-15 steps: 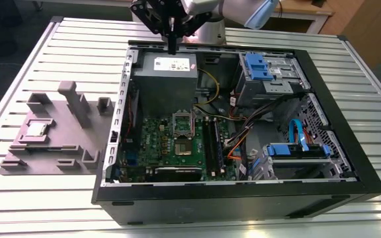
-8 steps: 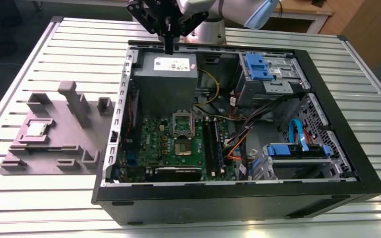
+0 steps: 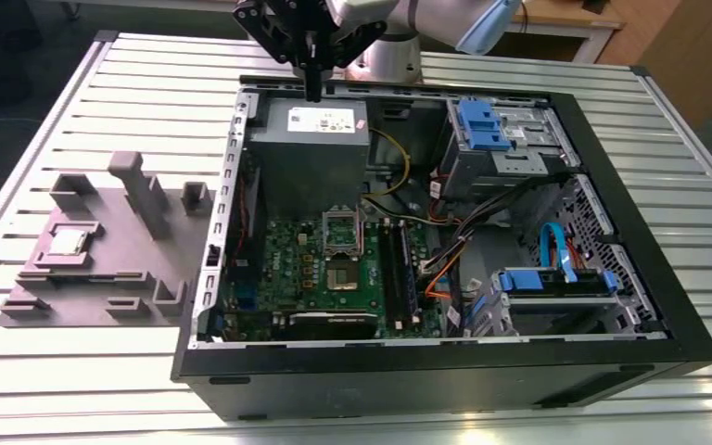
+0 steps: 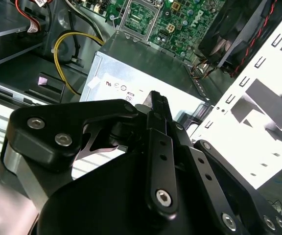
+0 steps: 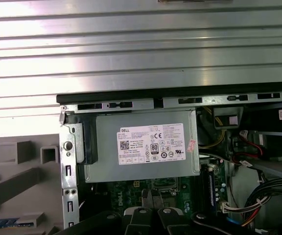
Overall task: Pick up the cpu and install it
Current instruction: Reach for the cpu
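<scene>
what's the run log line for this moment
gripper: shut, empty, over power supply | cpu: in grey fixture, exterior view's left, outside pc case | install: not done

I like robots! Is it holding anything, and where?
Nothing. The end effector hangs shut and empty; the cpu lies on the grey holder.

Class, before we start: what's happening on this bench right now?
A single robot arm is working over an open computer case. Its gripper hangs above the grey power supply, at the end of the case nearest the arm's base, fingers together and holding nothing. The cpu lies on the grey fixture outside the case, on the exterior view's left, apart from the gripper. It has not yet been picked up.
</scene>
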Controlling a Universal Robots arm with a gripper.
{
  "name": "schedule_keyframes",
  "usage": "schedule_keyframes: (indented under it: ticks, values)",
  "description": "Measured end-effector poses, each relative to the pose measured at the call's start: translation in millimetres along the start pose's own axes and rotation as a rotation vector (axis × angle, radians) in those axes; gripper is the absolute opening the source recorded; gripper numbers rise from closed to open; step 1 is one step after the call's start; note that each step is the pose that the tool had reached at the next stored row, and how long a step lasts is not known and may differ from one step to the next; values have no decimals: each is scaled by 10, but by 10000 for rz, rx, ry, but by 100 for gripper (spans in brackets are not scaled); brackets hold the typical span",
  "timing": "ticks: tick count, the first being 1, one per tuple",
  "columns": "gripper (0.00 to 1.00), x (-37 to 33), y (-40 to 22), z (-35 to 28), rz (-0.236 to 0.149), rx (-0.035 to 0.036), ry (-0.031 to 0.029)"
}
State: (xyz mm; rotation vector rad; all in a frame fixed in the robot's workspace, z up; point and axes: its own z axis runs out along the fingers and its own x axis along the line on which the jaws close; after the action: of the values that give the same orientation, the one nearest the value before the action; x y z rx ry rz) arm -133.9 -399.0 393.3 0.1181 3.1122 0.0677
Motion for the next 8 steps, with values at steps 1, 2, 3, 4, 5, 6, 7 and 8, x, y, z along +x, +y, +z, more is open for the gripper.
schedule_keyframes:
  ticks: [1,2,3,4,5,6,7,8]
  values:
    - [10,4,0,0,0,0,-1]
    - [10,7,0,0,0,0,-2]
    - [10,8,0,0,-2,1,-1]
    - [10,11,0,0,-1,0,-2]
    - [10,13,0,0,-1,0,-2]
    - [10,13,0,0,-1,1,-2]
    - [10,13,0,0,-1,0,-2]
    - [10,13,0,-1,-1,1,-1]
